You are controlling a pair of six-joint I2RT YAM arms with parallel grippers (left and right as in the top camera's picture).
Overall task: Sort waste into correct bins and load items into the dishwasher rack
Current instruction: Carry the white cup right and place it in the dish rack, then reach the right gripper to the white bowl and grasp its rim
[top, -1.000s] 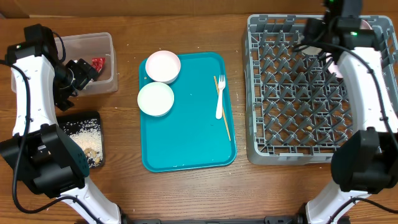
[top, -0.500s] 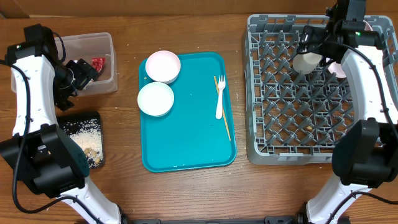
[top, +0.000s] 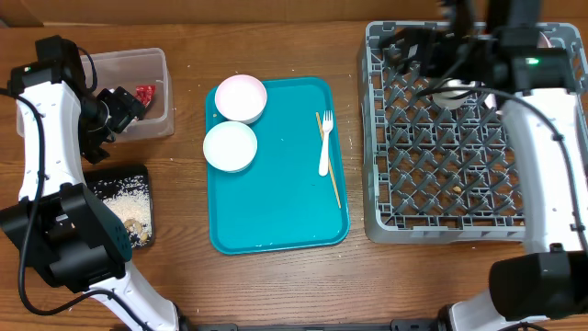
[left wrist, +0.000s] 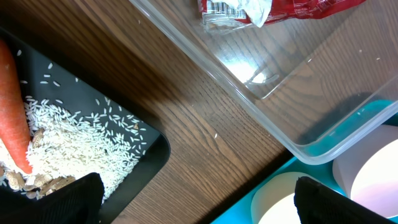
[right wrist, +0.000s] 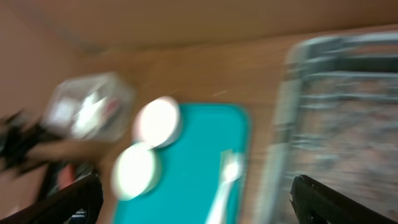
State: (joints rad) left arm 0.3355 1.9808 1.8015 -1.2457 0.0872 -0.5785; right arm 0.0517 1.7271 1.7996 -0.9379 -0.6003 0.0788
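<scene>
The grey dishwasher rack (top: pixel 441 188) stands at the right, with a small white cup (top: pixel 453 92) in its far part. My right gripper (top: pixel 430 53) is blurred above the rack's far left corner, open and empty in its wrist view (right wrist: pixel 199 199). Two white bowls (top: pixel 241 97) (top: pixel 230 146), a white fork (top: pixel 325 142) and a thin wooden stick (top: pixel 329 175) lie on the teal tray (top: pixel 285 202). My left gripper (top: pixel 124 101) hangs open and empty (left wrist: pixel 199 205) by the clear tub (top: pixel 129 60), which holds the red wrapper (top: pixel 144 93). The black tray (left wrist: pixel 152 155) holds rice (left wrist: pixel 74 143) and a carrot (left wrist: pixel 12 106).
A pinkish plate edge (top: pixel 551 39) shows at the rack's far right corner. A cardboard wall runs along the table's back edge. Bare wood lies between the teal tray and the rack and in front of the black tray (top: pixel 124 173).
The white cup has left my right gripper and sits in the rack. The right gripper has swung up and left, fast enough to blur. The left arm has not moved.
</scene>
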